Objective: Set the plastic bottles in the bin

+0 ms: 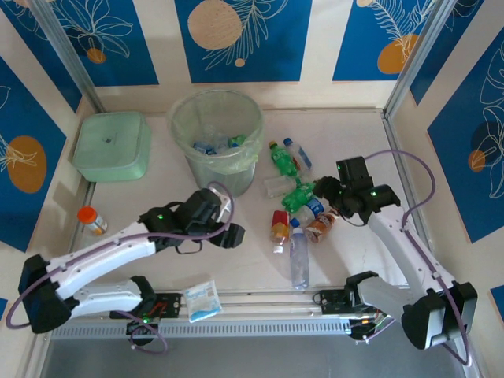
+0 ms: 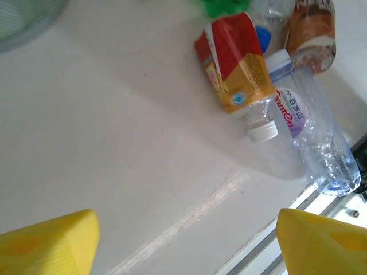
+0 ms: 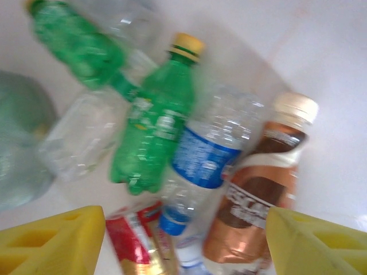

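Several plastic bottles (image 3: 155, 126) are seen lying loose just ahead of the right fingers (image 3: 57, 240), which are spread apart; the left fingers (image 2: 51, 240) are held apart too, nothing gripped, bin (image 1: 224, 167) nearby.

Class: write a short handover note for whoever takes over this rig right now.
Left end effector: open, empty, over bare table in front of the round translucent pale-green plastic bin.
Right end effector: open, empty, above the pile of crushed green, clear and orange-labelled plastic bottles.
Done: a few bottles lie in the bin.
To do: the whole pile, right of the bin.
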Available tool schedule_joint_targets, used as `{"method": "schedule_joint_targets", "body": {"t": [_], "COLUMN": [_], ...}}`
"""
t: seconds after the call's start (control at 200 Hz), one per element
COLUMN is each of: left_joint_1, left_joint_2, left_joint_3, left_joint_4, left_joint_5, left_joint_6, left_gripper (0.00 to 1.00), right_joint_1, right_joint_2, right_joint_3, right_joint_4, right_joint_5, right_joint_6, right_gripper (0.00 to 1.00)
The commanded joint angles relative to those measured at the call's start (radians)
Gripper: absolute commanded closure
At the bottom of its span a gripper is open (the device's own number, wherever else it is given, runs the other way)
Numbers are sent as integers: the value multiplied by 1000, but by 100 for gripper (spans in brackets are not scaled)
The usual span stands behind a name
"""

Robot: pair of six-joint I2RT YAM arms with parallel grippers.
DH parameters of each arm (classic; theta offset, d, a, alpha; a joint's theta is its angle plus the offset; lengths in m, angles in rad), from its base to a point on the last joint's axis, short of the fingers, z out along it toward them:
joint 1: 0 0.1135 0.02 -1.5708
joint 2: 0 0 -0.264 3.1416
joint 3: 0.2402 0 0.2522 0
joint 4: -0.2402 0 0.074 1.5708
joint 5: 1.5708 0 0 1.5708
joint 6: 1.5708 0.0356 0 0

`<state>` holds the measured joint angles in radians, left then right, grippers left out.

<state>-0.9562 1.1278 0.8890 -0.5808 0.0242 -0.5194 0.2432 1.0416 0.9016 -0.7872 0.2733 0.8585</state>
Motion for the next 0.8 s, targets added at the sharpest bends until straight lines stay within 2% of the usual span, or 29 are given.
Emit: {"method": "schedule_joint_targets", "body": {"t": [0.0,0.145,0.305,0.505,0.795], "left_joint_1": [-53,-124,-180,-232,-245], "left_joint_2": [72,204,369,531,709], "left_joint_3": [17,90,196,326,477], "left_joint_4": [97,123,106,87,29], "left_joint_5": [-12,-42,-126,-176,-226], "left_joint_6": [-25,-8,-10,-26,-16], "left_gripper": [19,18,17,16,24], "right_joint_1": [-62,-133,-148,-171,-206], "right_joint_2": [-54,-95,-93,-86,-87], "right_joint_3": [-50,-85,-85,-96,-108], "right_joint_4": [-48,-45,-48,-39,-37], "right_joint_5": [-42,-90,-98,-119,-145], "right_joint_6": [42,26,13,1,-19], "right_gripper": [26,26,26,26,26]}}
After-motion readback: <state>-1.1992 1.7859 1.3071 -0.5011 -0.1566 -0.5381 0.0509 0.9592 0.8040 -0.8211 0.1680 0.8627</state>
